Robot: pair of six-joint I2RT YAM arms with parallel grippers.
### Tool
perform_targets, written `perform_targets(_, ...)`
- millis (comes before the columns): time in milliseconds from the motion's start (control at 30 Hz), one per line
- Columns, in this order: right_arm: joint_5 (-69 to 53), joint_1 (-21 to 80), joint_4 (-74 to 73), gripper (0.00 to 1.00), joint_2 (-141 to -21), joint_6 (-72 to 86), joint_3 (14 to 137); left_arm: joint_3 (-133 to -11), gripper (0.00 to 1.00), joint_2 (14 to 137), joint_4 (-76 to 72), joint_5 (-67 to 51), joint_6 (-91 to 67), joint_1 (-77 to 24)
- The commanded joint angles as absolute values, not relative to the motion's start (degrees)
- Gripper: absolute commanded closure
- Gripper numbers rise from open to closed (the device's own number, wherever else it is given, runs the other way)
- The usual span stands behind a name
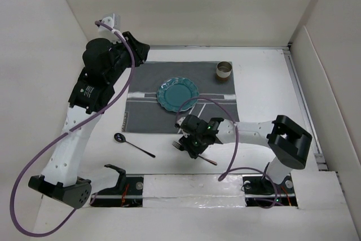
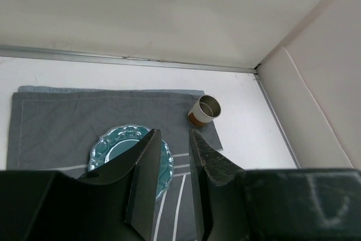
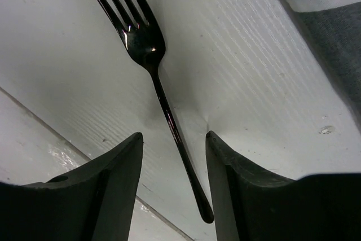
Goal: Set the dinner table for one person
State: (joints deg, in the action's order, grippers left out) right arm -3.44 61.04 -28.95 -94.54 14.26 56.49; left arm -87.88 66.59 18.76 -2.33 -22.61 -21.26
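Note:
A black fork (image 3: 148,43) lies flat on the white dinner table (image 1: 265,83), just below the placemat's near edge. My right gripper (image 3: 174,136) is low over it and open, a finger on each side of the handle, touching neither. In the top view that gripper (image 1: 194,148) covers only the middle of the fork (image 1: 210,161). A teal plate (image 1: 177,93) sits on the dark grey striped placemat (image 1: 146,83). My left gripper (image 2: 173,134) hangs high above the plate (image 2: 113,148), its fingers a little apart with nothing between them.
A small brown and white cup (image 1: 224,70) stands on the placemat's far right corner, also in the left wrist view as the cup (image 2: 204,110). A black spoon (image 1: 133,145) lies on the table left of the fork. White walls close in the back and both sides.

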Motion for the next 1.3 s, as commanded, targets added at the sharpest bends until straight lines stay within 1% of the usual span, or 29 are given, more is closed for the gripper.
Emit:
perform_targets(0,-2.7,62.3,-27.8,0.48,-95.3,14.3,58.7,-87.9,0.76,64.9,16.8,-1.9,-22.6,-21.0)
perform_targets(100,-0.4,62.9,-28.2,0.51,-96.7,15.9,58.9,-87.2,0.76,64.3,16.8,-1.6,-22.5,-21.0)
perform_targets(167,4.7,62.9,-28.5,0.53,-97.9,17.5,59.2,-86.7,0.76,64.1,16.7,-1.8,-22.6,-20.5)
perform_targets(267,9.3,65.3,-30.2,0.61,-100.6,18.8,61.0,-86.9,0.76,63.9,16.9,-2.2,-22.4,-20.5)
perform_targets(300,9.9,65.9,-30.7,0.68,-101.2,19.0,61.3,-86.9,0.76,63.6,16.9,-2.2,-22.1,-20.5)
perform_targets(367,10.2,68.1,-30.8,0.76,-102.7,20.0,61.6,-87.1,0.76,63.4,17.1,-1.8,-22.0,-20.5)
perform_targets(400,10.3,68.8,-30.8,0.85,-102.9,20.5,61.9,-87.2,0.76,63.3,17.3,-1.8,-21.7,-20.5)
perform_targets(467,9.6,70.0,-30.8,0.92,-103.1,21.4,62.5,-87.4,0.76,62.8,17.6,-1.1,-21.5,-20.5)
perform_targets(500,9.7,70.8,-31.9,1.0,-102.7,22.8,63.7,-87.4,0.76,62.3,18.1,-0.8,-21.4,-20.5)
perform_targets(533,9.7,70.8,-31.9,1.0,-102.7,22.8,63.7,-87.4,0.76,62.3,18.1,-0.8,-21.4,-20.5)
perform_targets(633,9.0,70.8,-35.8,1.0,-101.3,23.4,69.0,-87.2,0.76,61.6,19.2,-0.9,-22.0,-20.5)
perform_targets(667,9.1,70.8,-37.8,1.0,-101.0,23.3,73.2,-86.8,0.76,61.2,19.4,-1.1,-22.3,-20.5)
perform_targets(767,10.1,69.8,-40.0,1.0,-101.2,22.3,80.3,-84.0,0.76,60.2,19.9,-4.2,-25.0,-20.5)
perform_targets(800,10.5,69.0,-40.2,1.0,-103.3,22.1,85.6,-82.7,0.76,60.1,19.1,-8.9,-25.6,-20.5)
perform_targets(833,10.4,68.1,-40.3,1.0,-105.0,21.8,88.4,-82.1,0.75,60.2,19.5,-9.8,-26.0,-20.5)
perform_targets(1000,9.7,62.6,-42.4,1.0,-117.8,23.1,109.4,-82.1,0.75,57.3,25.7,-5.6,-29.1,-22.2)
perform_targets(1033,9.0,61.9,-41.8,1.0,-122.0,23.2,112.0,-82.2,0.75,56.7,26.5,-5.5,-30.1,-22.2)
perform_targets(1100,7.7,60.4,-40.7,1.0,-126.2,24.9,117.5,-80.7,0.73,54.5,27.1,-6.8,-33.6,-23.0)
perform_targets(1133,7.3,59.0,-40.8,1.0,-128.2,25.8,123.3,-79.8,0.72,53.6,26.7,-7.3,-34.6,-23.0)
perform_targets(1167,7.2,58.4,-40.8,1.0,-132.1,28.1,126.3,-78.6,0.71,52.3,27.1,-7.5,-35.3,-24.9)
perform_targets(1267,7.5,56.1,-39.4,1.0,-138.4,33.1,134.5,-81.0,0.68,51.8,31.4,-5.2,-35.0,-27.8)
